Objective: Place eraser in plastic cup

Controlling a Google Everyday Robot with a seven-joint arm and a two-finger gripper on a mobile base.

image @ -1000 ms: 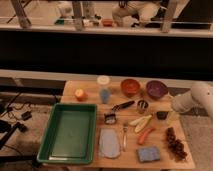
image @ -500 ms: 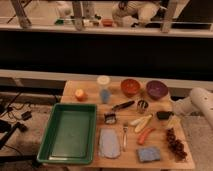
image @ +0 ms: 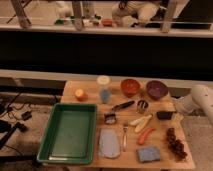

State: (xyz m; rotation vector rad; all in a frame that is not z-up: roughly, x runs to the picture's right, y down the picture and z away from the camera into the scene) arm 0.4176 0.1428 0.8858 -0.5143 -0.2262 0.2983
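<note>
The eraser [image: 163, 115], a small flat black block, lies on the wooden table [image: 90, 86] near its right edge, below the purple bowl. The plastic cup [image: 104, 90], whitish on top and blue below, stands upright at the back middle of the table, well left of the eraser. My white arm [image: 197, 100] reaches in from the right. My gripper [image: 174, 114] is low at the table's right edge, right beside the eraser. I cannot tell whether it touches the eraser.
An orange bowl [image: 130, 87], a purple bowl [image: 156, 89] and a small metal cup [image: 142, 105] lie between cup and eraser. A black-handled utensil [image: 122, 106] lies mid-table; a carrot [image: 145, 135], blue sponge [image: 149, 154] and green tray [image: 70, 132] fill the front.
My arm has shifted slightly to the right. The eraser and the cup have not moved.
</note>
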